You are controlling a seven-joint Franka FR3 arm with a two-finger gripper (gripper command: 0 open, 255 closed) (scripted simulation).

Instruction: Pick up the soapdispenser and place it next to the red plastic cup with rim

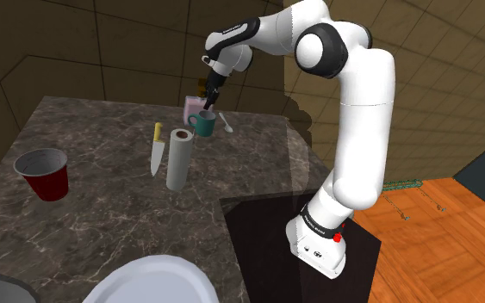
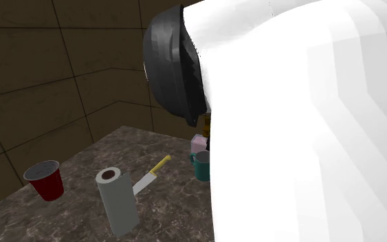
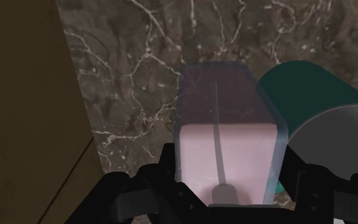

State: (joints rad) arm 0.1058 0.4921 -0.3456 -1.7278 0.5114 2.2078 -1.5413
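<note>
pincer (image 1: 208,93) hangs straight over the soap dispenser (image 1: 194,107), at the far side of the bench (image 1: 102,129), close to the brown panelled wall (image 1: 77,43).

wrist view: the two black fingers (image 3: 166,167) stand apart with the dispenser between them, one flat against each side of its clear body, so the pincer is closed on it. pink liquid shows in the body, a thin tube runs down the middle, and the pump head sits close under the camera. dispenser is upright; cannot tell whether its base rests on the dark veined stone.

shoulder view, clock bearings taken from the dispenser:
- teal mug (image 1: 203,124) just beside it at 5 o'clock, overlapping its lower part.
- pale spoon (image 1: 226,122) just past the mug, at the mug's 3 o'clock.
- knife (image 1: 157,148) with a yellow handle at 7 o'clock, handle toward the wall.
- paper towel roll (image 1: 178,159) upright, just beside the knife at the knife's 4 o'clock.
- red cup (image 1: 44,175) well apart at 8 o'clock, upright, grey rim, near the bench's edge.
- white dish (image 1: 150,280) at 6 o'clock, at the near edge of the picture.

arm (image 1: 352,129) rises from its stand (image 1: 318,245) at 4 o'clock, over an orange wood floor (image 1: 438,250).
</note>
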